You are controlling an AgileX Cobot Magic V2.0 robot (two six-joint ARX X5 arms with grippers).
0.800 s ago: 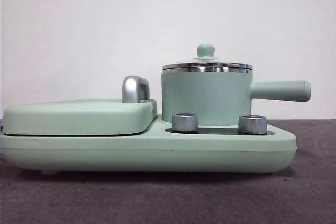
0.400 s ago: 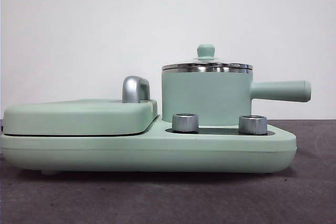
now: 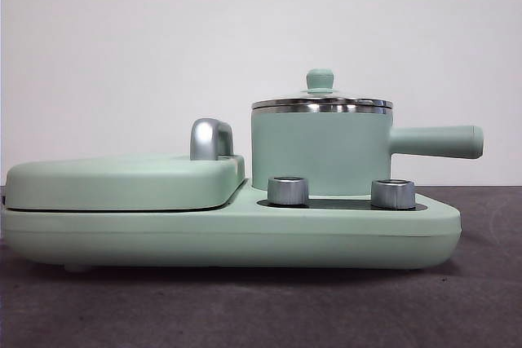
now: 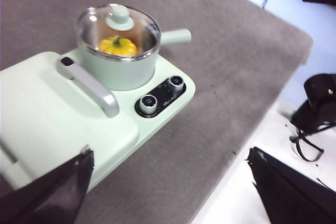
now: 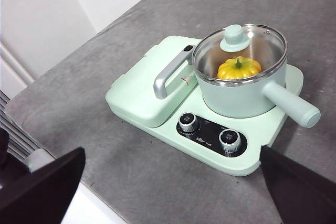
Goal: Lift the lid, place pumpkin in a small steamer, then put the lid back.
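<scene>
Task judged complete: black arm tip seen 1.0 s ago is gone.
Yellow-orange ribbed pumpkin (image 5: 239,68) is enclosed in mint-green cylindrical steamer (image 3: 320,151), glass steel-rimmed lid (image 3: 321,103) seated; left gripper (image 4: 168,182) and right gripper (image 5: 173,182) are spread apart, well clear.

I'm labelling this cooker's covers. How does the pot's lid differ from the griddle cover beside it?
The lid is a round clear glass disc with a steel rim, so the pumpkin shows through it; the griddle cover is opaque, wide and roughly square. The lid has a small mint-green knob, the griddle cover a long chrome handle. The lid sits higher, atop the small steamer. Both are closed.
</scene>
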